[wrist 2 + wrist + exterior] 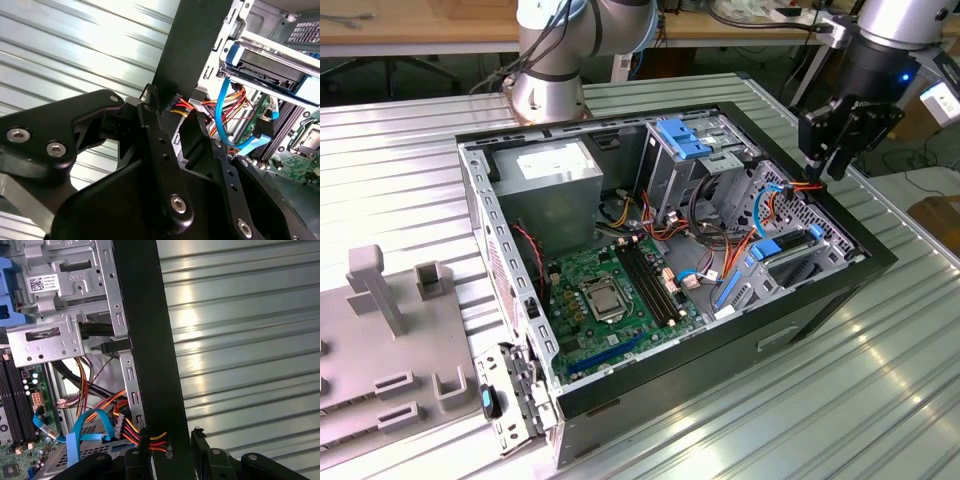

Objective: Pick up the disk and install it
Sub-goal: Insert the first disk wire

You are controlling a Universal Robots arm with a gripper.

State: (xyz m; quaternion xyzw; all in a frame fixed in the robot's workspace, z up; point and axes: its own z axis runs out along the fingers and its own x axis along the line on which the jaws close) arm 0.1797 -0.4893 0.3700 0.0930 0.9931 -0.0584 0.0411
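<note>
the gripper [827, 165] is held open, nothing gripped, above the case wall [145, 340]. the disk [790, 258] is found flat in a bay inside the case, below the gripper, slightly toward the exterior view's left.

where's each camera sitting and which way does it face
exterior view: off the arm, looking down into the open computer case; arm and gripper show.
first wrist view: on the wrist, past the gripper, at the case's black wall.
second wrist view: on the wrist, past the gripper, toward the disk.
both wrist views share the blue cable.
</note>
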